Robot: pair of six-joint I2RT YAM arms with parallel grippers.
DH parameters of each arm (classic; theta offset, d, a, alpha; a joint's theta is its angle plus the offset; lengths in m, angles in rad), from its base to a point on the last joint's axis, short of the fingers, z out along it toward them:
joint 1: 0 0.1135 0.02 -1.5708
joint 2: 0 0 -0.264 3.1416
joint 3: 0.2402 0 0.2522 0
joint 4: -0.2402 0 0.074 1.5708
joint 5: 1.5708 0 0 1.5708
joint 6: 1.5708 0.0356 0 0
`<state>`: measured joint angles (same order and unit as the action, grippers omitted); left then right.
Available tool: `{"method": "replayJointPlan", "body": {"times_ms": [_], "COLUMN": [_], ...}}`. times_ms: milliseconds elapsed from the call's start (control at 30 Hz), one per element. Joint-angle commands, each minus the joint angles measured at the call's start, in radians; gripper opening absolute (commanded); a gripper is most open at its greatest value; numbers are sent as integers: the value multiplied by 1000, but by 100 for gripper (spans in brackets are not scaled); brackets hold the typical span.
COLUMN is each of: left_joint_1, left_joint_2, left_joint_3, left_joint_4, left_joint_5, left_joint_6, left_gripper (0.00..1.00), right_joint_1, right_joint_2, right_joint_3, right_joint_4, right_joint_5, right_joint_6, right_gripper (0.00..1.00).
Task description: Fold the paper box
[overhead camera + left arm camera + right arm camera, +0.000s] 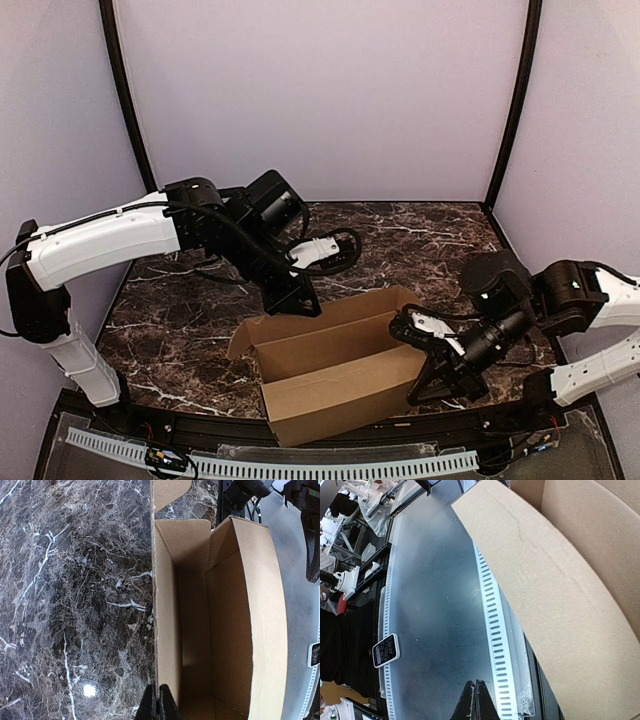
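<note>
On marble table [420, 240]: paper box [340, 390], open-topped carton, centre, near edge. At far long wall's rim: left gripper [159, 700], fingers closed, apparently pinching cardboard. Just outside near wall's right end: right gripper [477, 686], fully closed, empty. At left end: end flap [245, 338], splayed outward. Judged best: anchor far wall, press flaps in squarely along creases, avoid bowing near wall.
</note>
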<state>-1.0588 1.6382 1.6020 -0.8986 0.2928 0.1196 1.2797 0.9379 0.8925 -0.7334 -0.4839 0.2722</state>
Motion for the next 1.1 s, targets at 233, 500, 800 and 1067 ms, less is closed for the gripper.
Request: {"method": "replayJointPlan", "body": {"times_ms": [233,500,800,1067], "left_joint_1": [-6,-13,-45,-55], "left_joint_2": [-16,-39,-40,-39], "left_joint_3": [-15,-15,8,66], "left_joint_4": [-7,6,8,-19], "left_joint_5": [5,56,95,102], "left_joint_6": [-26,-50,-52,-28], "left_gripper": [1,1,1,1], "right_joint_1": [178,196,196,196], "right_joint_2": [193,275,290,347], "right_joint_3": [38,78,77,6], "right_joint_4": [53,98,187,407], "right_joint_5": [271,543,779,968], "right_joint_6": [-31,-25,-16,9], "right_gripper": [0,0,0,0]}}
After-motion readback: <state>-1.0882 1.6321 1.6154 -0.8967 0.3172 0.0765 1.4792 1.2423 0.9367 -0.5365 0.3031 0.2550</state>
